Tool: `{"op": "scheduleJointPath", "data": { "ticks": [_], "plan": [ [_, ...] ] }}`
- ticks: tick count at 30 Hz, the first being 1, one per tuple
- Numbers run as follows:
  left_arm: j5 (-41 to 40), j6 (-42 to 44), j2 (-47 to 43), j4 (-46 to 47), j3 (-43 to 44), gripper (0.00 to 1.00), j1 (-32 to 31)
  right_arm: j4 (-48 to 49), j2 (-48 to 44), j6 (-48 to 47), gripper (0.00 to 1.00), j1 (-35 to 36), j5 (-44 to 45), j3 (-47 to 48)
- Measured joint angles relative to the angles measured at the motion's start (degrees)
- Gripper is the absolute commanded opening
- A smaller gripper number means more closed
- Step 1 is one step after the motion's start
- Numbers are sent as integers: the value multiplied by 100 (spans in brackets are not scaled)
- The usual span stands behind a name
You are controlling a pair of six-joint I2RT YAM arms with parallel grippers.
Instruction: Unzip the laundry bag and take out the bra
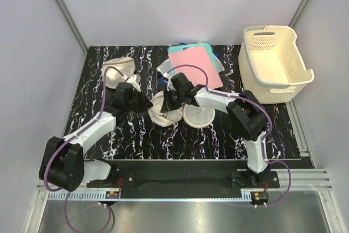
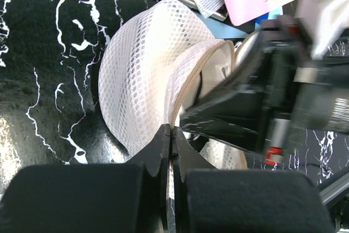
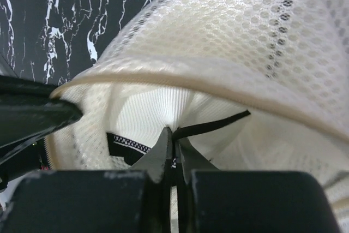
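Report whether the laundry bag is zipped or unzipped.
Unzipped: the laundry bag gapes at its rim; the right gripper, inside, pinches the black bra strap.

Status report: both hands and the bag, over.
Left hand shut on laundry bag rim. Right hand shut on bra strap inside open bag. Nothing in the way.

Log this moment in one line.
left gripper shut on laundry bag rim | right gripper shut on bra strap inside unzipped bag

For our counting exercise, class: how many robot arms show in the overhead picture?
2. The left arm reaches from lower left to the laundry bag mid-table; the right arm reaches it from lower right. None seems hidden.
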Motion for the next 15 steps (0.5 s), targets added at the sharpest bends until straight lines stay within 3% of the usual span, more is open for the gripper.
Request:
{"op": "scheduleJointPath", "data": {
  "ticks": [15],
  "plan": [
    [-315,4,-223,-208,-9,0,0,-90,-1930,-9,0,2,273,-256]
  ]
}}
